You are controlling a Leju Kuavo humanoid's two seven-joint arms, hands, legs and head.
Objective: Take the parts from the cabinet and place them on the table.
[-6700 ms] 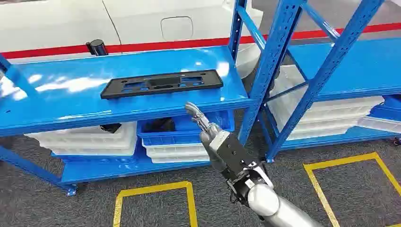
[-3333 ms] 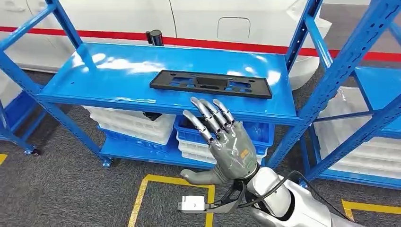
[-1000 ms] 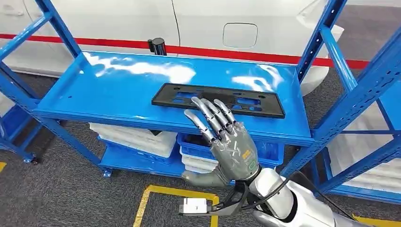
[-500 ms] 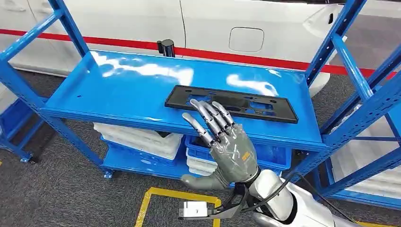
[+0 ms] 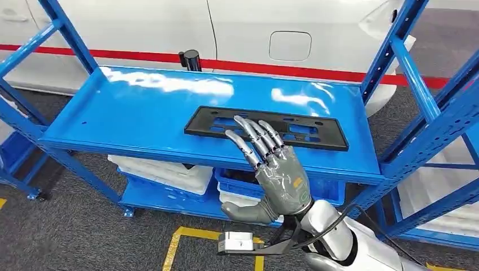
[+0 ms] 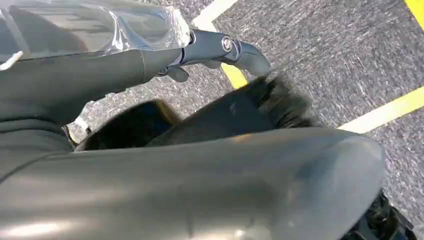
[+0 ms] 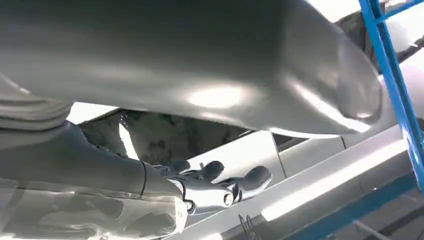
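Lying flat on the blue shelf (image 5: 141, 116), the black part (image 5: 305, 131) ran its long axis from 9 to 3 o'clock. Right robot hand (image 5: 271, 169) reached toward 12 o'clock, fingers (image 5: 255, 135) spread apart over its near edge, empty. Left robot hand (image 6: 220, 47) hung over the floor (image 6: 350, 65); its state I couldn't tell.

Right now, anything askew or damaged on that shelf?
Nothing stands out. The black plastic frame lies flat on the blue shelf, slightly skewed to its front edge, no visible damage. The right hand hovers open over it. White trays are stacked beneath.
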